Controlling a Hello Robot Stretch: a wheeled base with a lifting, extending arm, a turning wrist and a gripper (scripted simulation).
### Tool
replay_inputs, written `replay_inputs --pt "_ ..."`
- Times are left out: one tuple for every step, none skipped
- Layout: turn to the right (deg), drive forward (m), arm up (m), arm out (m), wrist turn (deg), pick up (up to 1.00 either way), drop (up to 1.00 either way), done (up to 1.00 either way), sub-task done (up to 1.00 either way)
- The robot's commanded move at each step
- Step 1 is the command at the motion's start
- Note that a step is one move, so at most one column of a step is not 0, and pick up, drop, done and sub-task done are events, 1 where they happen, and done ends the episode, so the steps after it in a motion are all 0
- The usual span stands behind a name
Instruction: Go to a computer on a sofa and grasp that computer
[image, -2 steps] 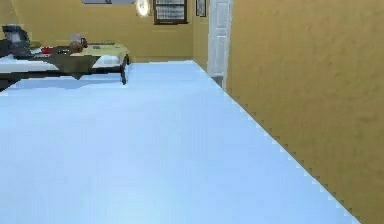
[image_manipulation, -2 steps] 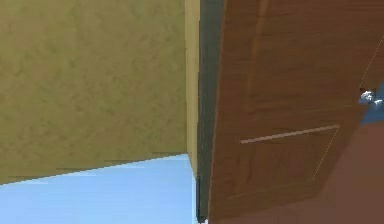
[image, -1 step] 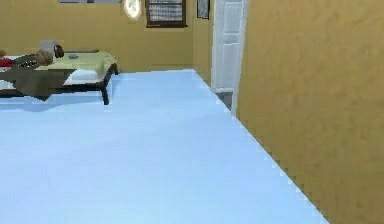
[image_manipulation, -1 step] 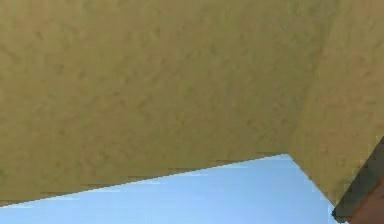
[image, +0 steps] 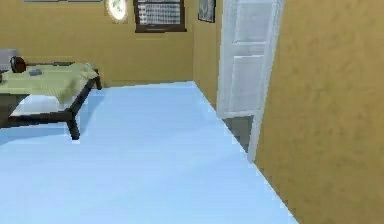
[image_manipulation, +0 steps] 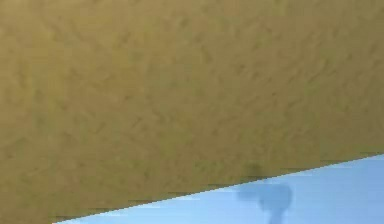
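Facing a pale blue floor, the robot has an ochre wall close along the forward view's right, with a white door set in it. Far left stands a low dark-framed bed under an olive cover. A small grey shape on it is perhaps some device. I cannot tell how the jaws stand, nor where the computer lies.
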Motion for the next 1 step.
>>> replay_inputs --pt "0.0 1.00 0.00 0.00 0.0 0.00 0.00 0.00 0.00"
